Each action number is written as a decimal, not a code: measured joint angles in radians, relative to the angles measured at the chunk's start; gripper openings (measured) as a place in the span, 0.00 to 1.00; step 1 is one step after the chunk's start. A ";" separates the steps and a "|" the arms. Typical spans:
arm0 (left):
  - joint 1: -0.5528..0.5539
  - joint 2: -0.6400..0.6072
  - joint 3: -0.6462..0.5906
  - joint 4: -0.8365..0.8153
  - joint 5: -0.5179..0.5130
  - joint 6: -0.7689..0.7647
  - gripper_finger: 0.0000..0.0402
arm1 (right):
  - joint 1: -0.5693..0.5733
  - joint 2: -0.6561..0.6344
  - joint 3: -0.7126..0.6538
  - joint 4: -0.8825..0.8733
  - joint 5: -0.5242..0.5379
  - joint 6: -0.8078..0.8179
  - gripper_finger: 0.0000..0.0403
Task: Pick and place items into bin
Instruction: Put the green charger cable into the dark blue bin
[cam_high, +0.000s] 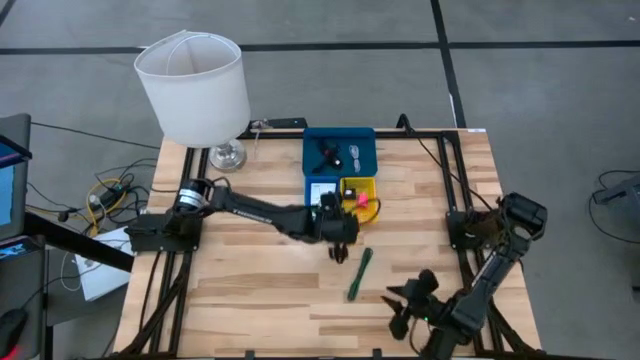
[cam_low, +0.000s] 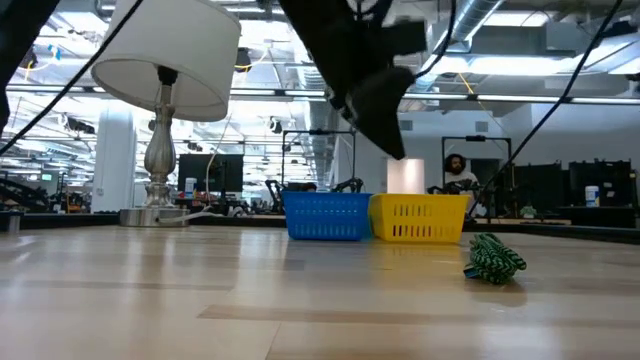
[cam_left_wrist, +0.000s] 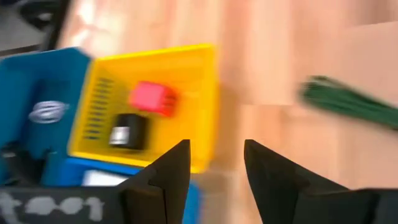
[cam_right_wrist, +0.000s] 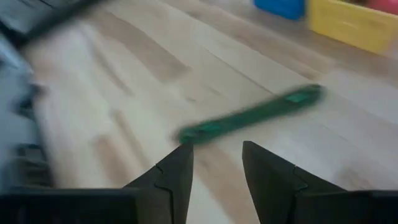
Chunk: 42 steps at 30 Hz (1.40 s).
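Green cord bundle loose on table (cam_high: 250, 290), near yellow tray (cam_high: 358, 190).
Left gripper (cam_left_wrist: 216, 165) open, empty, beside yellow tray; right gripper (cam_right_wrist: 216, 163) open, empty, facing cord bundle.

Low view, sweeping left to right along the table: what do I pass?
Lamp → blue basket → yellow basket → green cord bundle, lying on the wood nearer the camera than the baskets.
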 joint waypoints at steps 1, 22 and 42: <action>-0.016 0.000 0.000 -0.001 0.012 -0.013 0.36 | 0.010 0.000 0.000 0.038 0.031 -0.021 0.33; -0.477 -0.081 -0.002 -0.247 -0.257 -0.354 0.36 | -0.041 0.000 0.000 0.530 0.198 -0.444 0.33; -0.648 -0.584 -0.001 -0.482 -0.046 -0.131 0.36 | -0.463 0.000 0.003 0.452 -0.669 -1.331 0.32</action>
